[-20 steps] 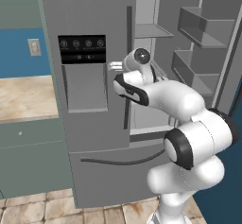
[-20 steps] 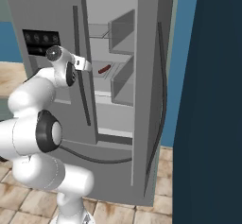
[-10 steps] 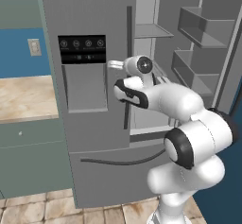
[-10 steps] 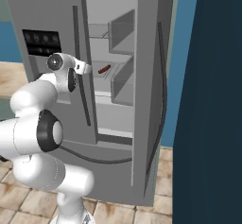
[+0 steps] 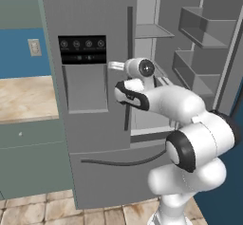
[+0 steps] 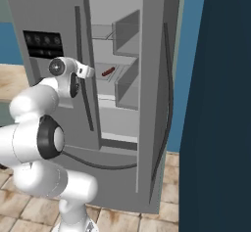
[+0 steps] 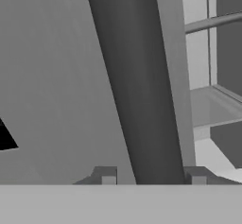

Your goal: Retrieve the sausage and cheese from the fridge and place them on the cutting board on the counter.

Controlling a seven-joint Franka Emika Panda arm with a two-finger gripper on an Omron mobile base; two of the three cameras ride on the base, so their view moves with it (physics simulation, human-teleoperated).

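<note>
The grey fridge (image 5: 85,124) has its right door swung open and its left door closed. My gripper (image 5: 124,67) is at the left door's dark vertical handle (image 5: 129,34), about mid-height. In the hand view the handle (image 7: 137,86) runs up between my two fingertips (image 7: 108,176), and the gripper (image 7: 152,176) is still open around it. The sausage (image 6: 108,72), a thin dark red link, lies on a shelf inside the open compartment. The counter (image 5: 23,98) stretches to the fridge's left. The cheese and the cutting board are out of view.
The black dispenser panel (image 5: 83,46) sits just left of the handle. The open right door (image 5: 209,53) with its bins stands at the right, next to a dark blue wall (image 6: 220,104). Tiled floor (image 5: 42,210) lies below.
The fingers have closed in on the left door's handle. The hand has edged slightly lower and nearer the door. The fridge and sausage have not moved.
</note>
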